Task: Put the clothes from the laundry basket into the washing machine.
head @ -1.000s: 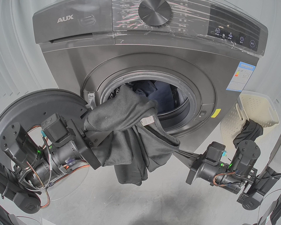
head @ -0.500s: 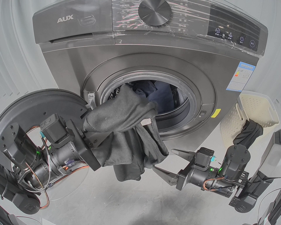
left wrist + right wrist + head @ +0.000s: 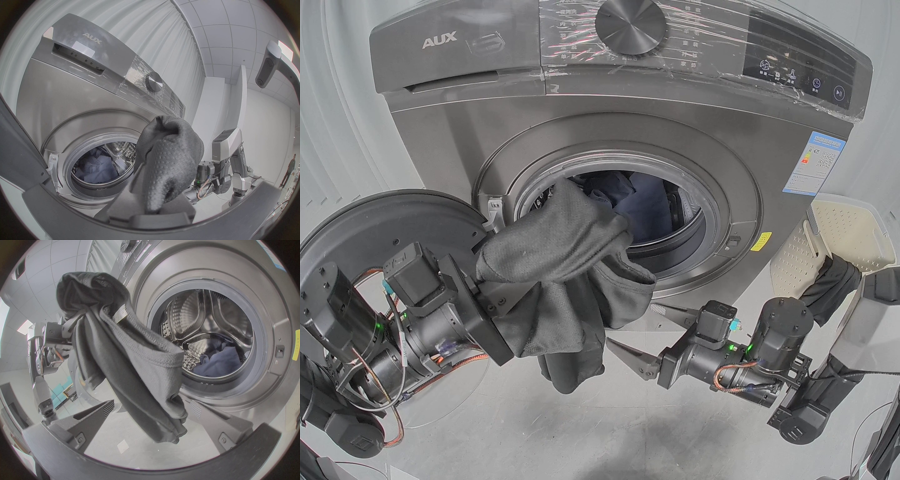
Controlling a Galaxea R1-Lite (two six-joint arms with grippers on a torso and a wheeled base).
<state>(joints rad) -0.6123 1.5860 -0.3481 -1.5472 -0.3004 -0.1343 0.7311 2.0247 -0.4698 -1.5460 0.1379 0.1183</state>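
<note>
Over by the washing machine (image 3: 687,125), whose round door (image 3: 381,225) is hanging wide open on the robot's left, both arms are coming in low from either side. The left arm is angling upward from below the door, its wrist tipped toward the porthole. The left gripper (image 3: 509,284) is pinching a dark grey garment (image 3: 562,250). In that arm's own camera the cloth is bunching into a thick knob between the fingers (image 3: 125,193).

The garment's top is lying at the left rim of the opening and partly covering it. The rest is drooping in loose folds in front of the machine, hanging clear of the floor (image 3: 581,431).

The right arm is lying nearly level, elbow out to the right, forearm pointing left toward the hanging cloth. The right gripper (image 3: 631,325) is standing spread wide, one finger up and one down, right beside the garment's lower right fold. I cannot tell whether the upper tip is touching it.

Inside the drum, blue clothes (image 3: 650,206) are sitting in a heap toward the back. Off to the right, the pale laundry basket (image 3: 856,231) is standing just beside the machine, with another dark garment (image 3: 831,281) spilling over its front edge.
</note>
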